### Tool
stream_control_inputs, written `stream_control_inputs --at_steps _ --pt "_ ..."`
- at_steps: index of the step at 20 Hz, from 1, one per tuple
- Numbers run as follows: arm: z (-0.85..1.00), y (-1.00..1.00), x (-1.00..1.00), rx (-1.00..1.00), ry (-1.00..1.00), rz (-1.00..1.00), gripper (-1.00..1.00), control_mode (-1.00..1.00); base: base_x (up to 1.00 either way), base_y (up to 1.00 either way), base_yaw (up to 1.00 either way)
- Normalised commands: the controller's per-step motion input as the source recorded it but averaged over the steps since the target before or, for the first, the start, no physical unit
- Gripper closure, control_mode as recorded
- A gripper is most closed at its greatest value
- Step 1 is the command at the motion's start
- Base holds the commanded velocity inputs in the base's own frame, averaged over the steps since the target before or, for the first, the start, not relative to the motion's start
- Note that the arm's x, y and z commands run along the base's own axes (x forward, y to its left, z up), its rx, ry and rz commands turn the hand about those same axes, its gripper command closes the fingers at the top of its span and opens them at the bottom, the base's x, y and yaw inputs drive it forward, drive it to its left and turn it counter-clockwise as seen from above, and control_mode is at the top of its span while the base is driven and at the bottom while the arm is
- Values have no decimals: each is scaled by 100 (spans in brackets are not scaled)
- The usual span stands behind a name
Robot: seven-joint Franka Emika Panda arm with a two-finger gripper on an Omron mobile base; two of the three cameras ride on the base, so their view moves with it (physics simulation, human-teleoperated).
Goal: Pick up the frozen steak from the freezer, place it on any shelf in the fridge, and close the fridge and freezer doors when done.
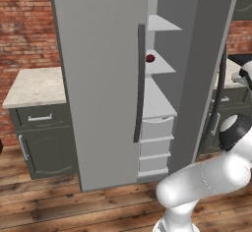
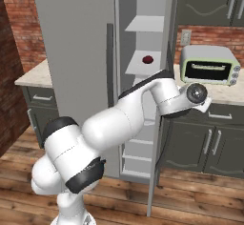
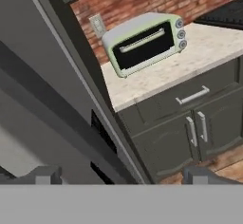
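The freezer [image 1: 158, 103] stands open, showing solid grey shelves and grey drawers [image 2: 138, 150]. A small dark red round item [image 1: 150, 58] lies on one shelf. The frozen steak is out of view. The narrow freezer door [image 1: 209, 64] is swung out to the right. My wrist [image 2: 196, 94] is at that door's outer edge. In the hand view my gripper [image 3: 122, 176] is open, and the door's dark bar handle [image 3: 71, 118] and edge run between its fingertips [image 3: 45, 174]. The wide fridge door [image 1: 98, 78] covers the fridge, hiding the clear shelves.
A pale green toaster oven [image 2: 209, 64] sits on the stone counter [image 3: 190, 61] to the right of the unit, over dark cabinets [image 2: 209, 143]. Another counter with dark cabinets [image 1: 37, 86] stands to the left. Brick wall behind, wood floor below.
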Motion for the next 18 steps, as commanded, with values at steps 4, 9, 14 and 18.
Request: stream_control_inputs --at_steps 4,9,14,18 --pt "0 -10 36 16 9 25 -100 -100 0 0 0" --pt "0 14 31 19 3 35 -100 -100 0 0 0" --pt "0 89 13 15 -1 40 -100 -100 0 0 0" --pt "0 100 11 13 -6 37 -100 -100 0 0 0"
